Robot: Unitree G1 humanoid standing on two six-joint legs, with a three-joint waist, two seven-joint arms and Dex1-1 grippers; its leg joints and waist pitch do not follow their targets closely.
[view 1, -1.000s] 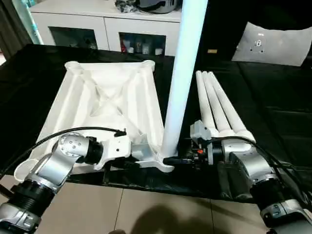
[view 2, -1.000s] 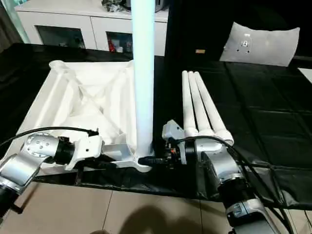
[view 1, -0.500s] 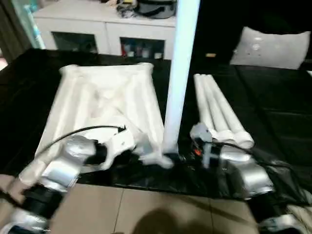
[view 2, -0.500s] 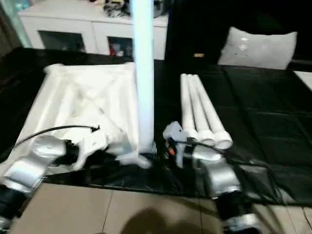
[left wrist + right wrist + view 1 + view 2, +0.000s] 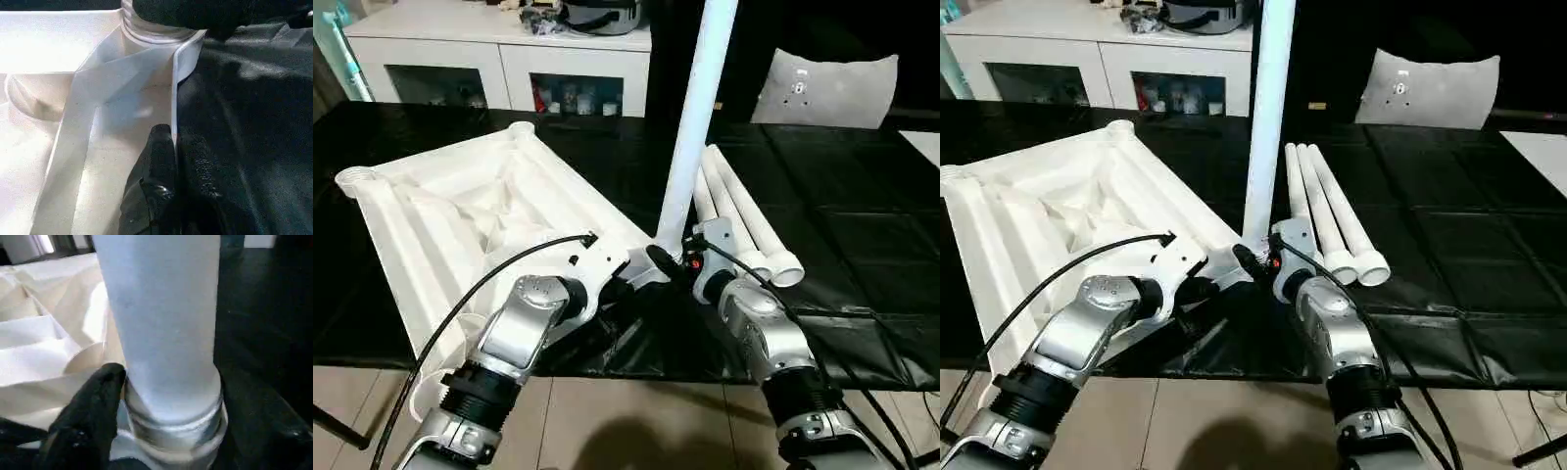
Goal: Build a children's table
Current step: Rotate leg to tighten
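The children's table top lies upside down on the black cover, ribs up, turned at an angle. One white leg stands upright in its near right corner socket. My right gripper is shut on that leg's base; in the right wrist view a black finger presses against the leg. My left gripper is shut on the top's thin rim, just left of the socket. Three loose legs lie side by side to the right.
A white cabinet with glass doors stands behind the black-covered surface. A grey cushion leans at the back right. The cover's front edge drops to a tiled floor below my forearms.
The table top has swung round, its far end now pointing left, with the upright leg staying in the near corner beside the loose legs. The camera has also shifted.
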